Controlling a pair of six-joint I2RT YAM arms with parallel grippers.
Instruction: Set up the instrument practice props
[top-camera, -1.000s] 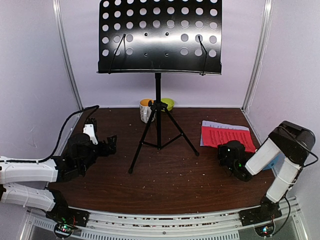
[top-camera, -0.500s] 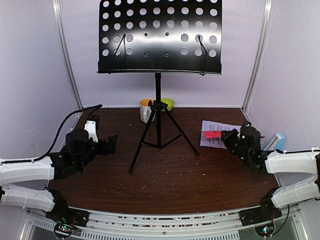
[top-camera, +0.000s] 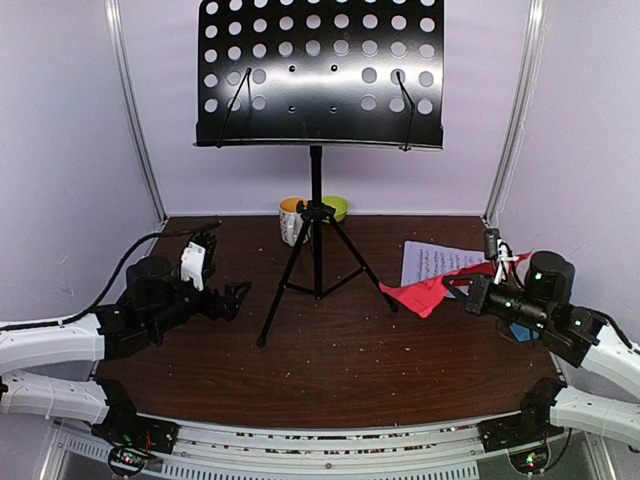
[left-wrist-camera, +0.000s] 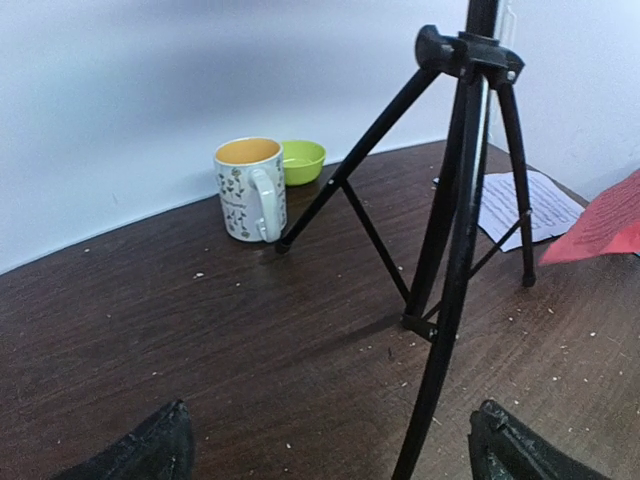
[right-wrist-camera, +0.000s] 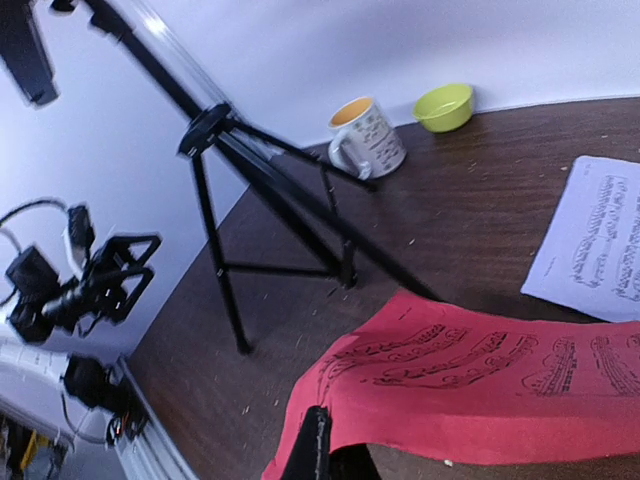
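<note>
The black tripod music stand (top-camera: 316, 268) stands mid-table with its perforated desk (top-camera: 320, 75) high at the back. My right gripper (top-camera: 470, 291) is shut on the near edge of the red sheet-music page (top-camera: 428, 293) and holds it off the table, drooping left. In the right wrist view the red page (right-wrist-camera: 480, 375) hangs over my gripper (right-wrist-camera: 325, 455). The lilac-white page (top-camera: 432, 260) lies flat behind it. A bit of the light-blue metronome (top-camera: 518, 331) shows under my right arm. My left gripper (top-camera: 233, 297) is open and empty, with a tripod leg (left-wrist-camera: 440, 330) just ahead of its fingertips (left-wrist-camera: 150, 452).
A white-and-orange mug (top-camera: 291, 221) and a small green bowl (top-camera: 336, 207) sit at the back behind the tripod. They also show in the left wrist view, mug (left-wrist-camera: 250, 188) and bowl (left-wrist-camera: 303, 160). White walls close three sides. Crumbs speckle the brown table (top-camera: 350, 360).
My right arm rose from low over the table and pulled the red page up and leftward off the lilac-white page. My left gripper moved slightly right, toward the tripod.
</note>
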